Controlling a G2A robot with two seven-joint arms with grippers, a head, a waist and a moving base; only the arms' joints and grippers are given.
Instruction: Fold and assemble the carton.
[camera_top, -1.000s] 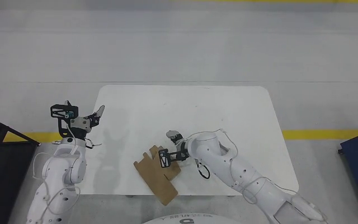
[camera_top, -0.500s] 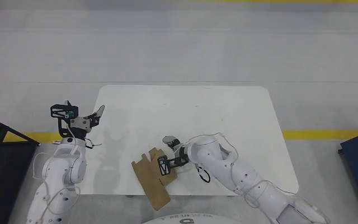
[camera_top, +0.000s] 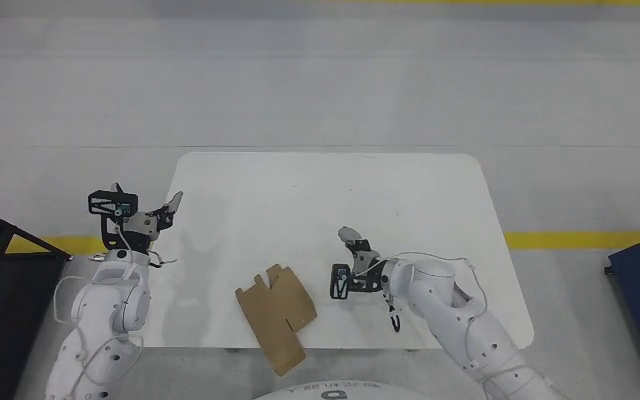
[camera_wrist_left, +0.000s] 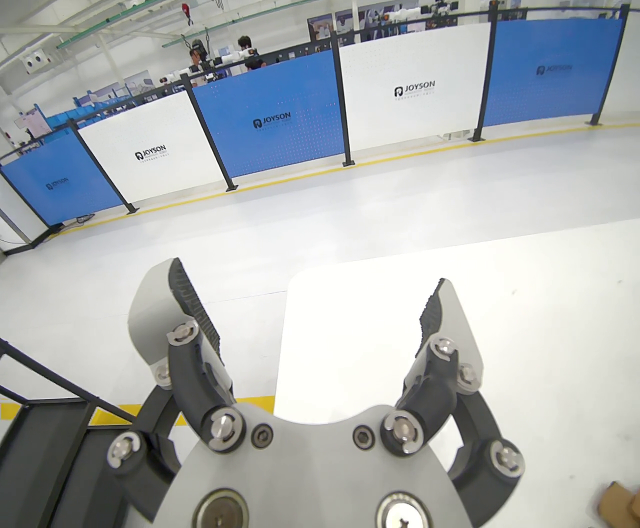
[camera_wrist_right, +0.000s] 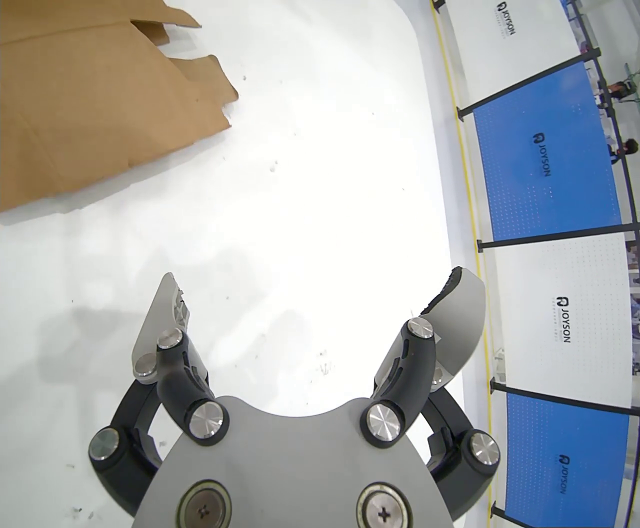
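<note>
– Brown cardboard is shown nearest the robot; how is it lying?

– The carton (camera_top: 277, 318) is laid flat and unfolded on the white table (camera_top: 420, 190). One corner is carried past the table's near edge, and notched flaps are seen at its far end.

– How is it placed with respect to the right gripper?

– The right gripper (camera_top: 342, 262) is held over the table near the carton, and no contact is made. In the right wrist view the carton (camera_wrist_right: 90, 100) is seen ahead of the fingertips and off to one side of them. The right gripper (camera_wrist_right: 315, 285) is shown with its fingers spread apart, and bare table (camera_wrist_right: 325, 150) is framed between them.

– And with respect to the left gripper?

– The left gripper (camera_top: 140, 203) is held farther off, over the table's left edge and well apart from the carton. Its fingers are likewise spread wide. In its wrist view the left gripper (camera_wrist_left: 307, 280) is pointed across a table corner (camera_wrist_left: 500, 300), and a small brown piece of the carton (camera_wrist_left: 617, 505) is caught beside the gripper's base.
</note>
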